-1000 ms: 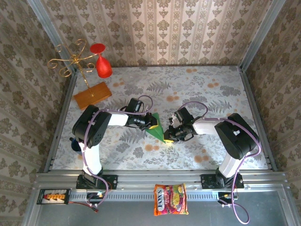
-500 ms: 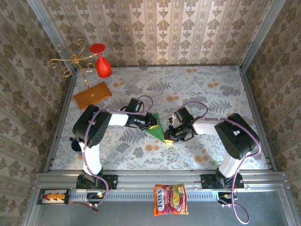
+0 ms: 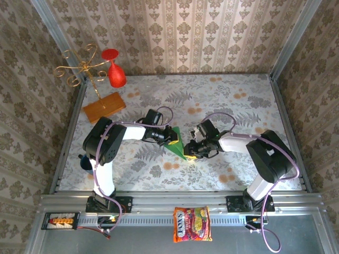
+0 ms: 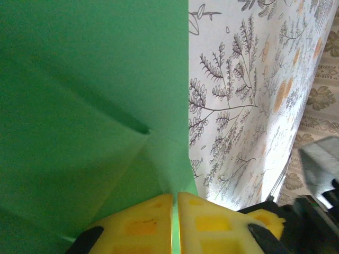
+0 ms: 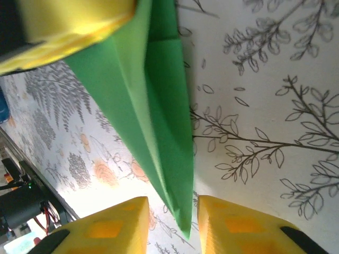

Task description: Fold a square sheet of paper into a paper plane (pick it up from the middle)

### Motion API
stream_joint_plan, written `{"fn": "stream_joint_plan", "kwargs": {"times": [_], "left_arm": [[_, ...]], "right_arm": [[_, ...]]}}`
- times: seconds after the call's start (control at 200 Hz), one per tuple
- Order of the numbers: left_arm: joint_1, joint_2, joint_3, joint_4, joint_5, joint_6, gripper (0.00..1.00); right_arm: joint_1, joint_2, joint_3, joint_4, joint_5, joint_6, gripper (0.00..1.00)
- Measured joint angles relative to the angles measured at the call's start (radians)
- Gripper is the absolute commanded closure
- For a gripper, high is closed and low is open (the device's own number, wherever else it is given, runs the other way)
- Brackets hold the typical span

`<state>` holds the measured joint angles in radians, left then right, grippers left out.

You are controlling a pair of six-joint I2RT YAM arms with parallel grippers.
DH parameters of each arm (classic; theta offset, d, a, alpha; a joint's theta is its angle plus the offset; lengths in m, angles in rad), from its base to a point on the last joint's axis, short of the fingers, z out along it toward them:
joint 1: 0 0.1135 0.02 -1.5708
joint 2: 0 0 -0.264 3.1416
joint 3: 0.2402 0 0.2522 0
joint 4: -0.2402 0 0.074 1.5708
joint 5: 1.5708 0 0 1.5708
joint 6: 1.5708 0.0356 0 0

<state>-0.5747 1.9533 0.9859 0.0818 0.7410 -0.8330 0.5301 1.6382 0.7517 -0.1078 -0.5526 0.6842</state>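
The square sheet of paper is bright green and folded into a slim pointed paper plane point(image 3: 176, 143) that rests at the table's middle, between my two grippers. My left gripper point(image 3: 170, 136) is shut on the plane's wide end. In the left wrist view its yellow fingertips point(image 4: 143, 222) pinch a folded edge of the green paper point(image 4: 90, 106). My right gripper point(image 3: 192, 152) is open at the pointed end. In the right wrist view the plane's tip point(image 5: 177, 201) lies in the gap between the yellow fingers point(image 5: 106, 227), apart from both.
An orange-brown board point(image 3: 104, 107) carrying a gold wire stand point(image 3: 79, 66) sits at the back left, next to a red glass-shaped object point(image 3: 115, 74). A printed snack packet point(image 3: 192, 224) lies on the front rail. A small blue object point(image 3: 85, 162) sits by the left arm.
My right gripper's jaws have parted and let go of the plane's tip. The left gripper keeps its grip and the plane has barely moved.
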Motion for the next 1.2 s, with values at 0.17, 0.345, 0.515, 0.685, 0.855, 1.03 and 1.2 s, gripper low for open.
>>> {"fn": "stream_joint_plan", "kwargs": {"times": [0.17, 0.345, 0.515, 0.685, 0.855, 1.03, 1.2], "left_arm": [[0.000, 0.009, 0.025, -0.041, 0.000, 0.004, 0.89], [0.000, 0.010, 0.029, -0.051, -0.003, 0.004, 0.89], [0.000, 0.010, 0.030, -0.052, -0.003, 0.004, 0.89], [0.000, 0.010, 0.030, -0.053, -0.003, 0.004, 0.89], [0.000, 0.010, 0.030, -0.053, -0.003, 0.004, 0.88], [0.000, 0.010, 0.030, -0.053, -0.003, 0.004, 0.88], [0.000, 0.010, 0.030, -0.053, -0.003, 0.004, 0.88]], "right_arm": [[-0.003, -0.057, 0.016, -0.042, 0.053, -0.012, 0.59], [-0.002, -0.013, 0.086, -0.060, 0.065, -0.026, 0.56], [0.010, 0.066, 0.151, -0.063, 0.080, -0.031, 0.56], [0.020, 0.097, 0.165, -0.088, 0.105, -0.034, 0.58], [0.025, 0.120, 0.182, -0.103, 0.121, -0.050, 0.63], [0.027, 0.149, 0.208, -0.118, 0.126, -0.057, 0.64], [0.027, 0.161, 0.223, -0.139, 0.128, -0.064, 0.72]]}}
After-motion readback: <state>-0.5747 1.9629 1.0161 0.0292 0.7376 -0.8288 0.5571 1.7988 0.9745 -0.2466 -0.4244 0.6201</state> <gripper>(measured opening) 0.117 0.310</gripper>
